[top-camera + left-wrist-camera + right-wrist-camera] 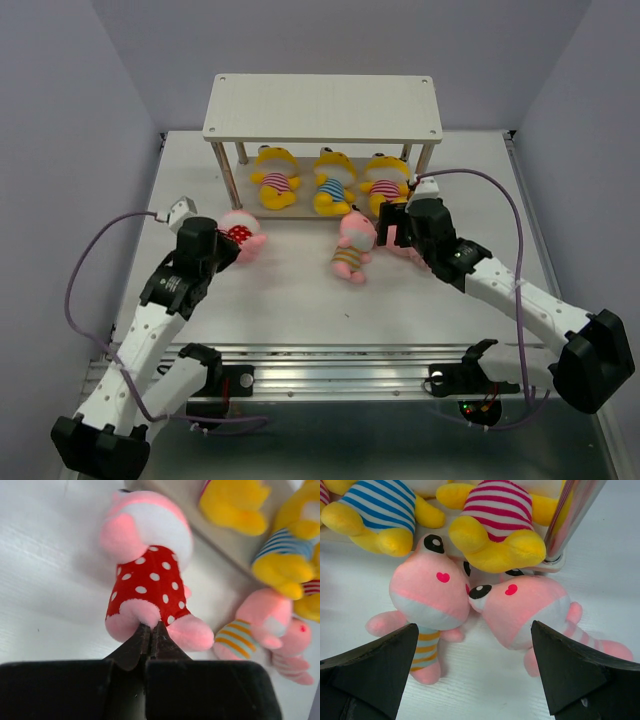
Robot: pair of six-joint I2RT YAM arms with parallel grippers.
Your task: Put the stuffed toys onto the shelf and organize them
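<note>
The left gripper (150,628), jaws pressing shut, is touching the polka-dot toy (149,582) between its legs; the right gripper (474,626), jaws gaping wide, is facing two pink toys (427,592).

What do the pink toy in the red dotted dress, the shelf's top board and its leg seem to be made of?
Pink toy in the red dotted dress: soft plush fabric, matte; fuzzy pile shows at its edges.
Top board: seemingly whitewashed wood, matte; faint grain specks show, though laminate is possible.
Shelf leg: probably polished metal; it mirrors coloured stripes.
</note>
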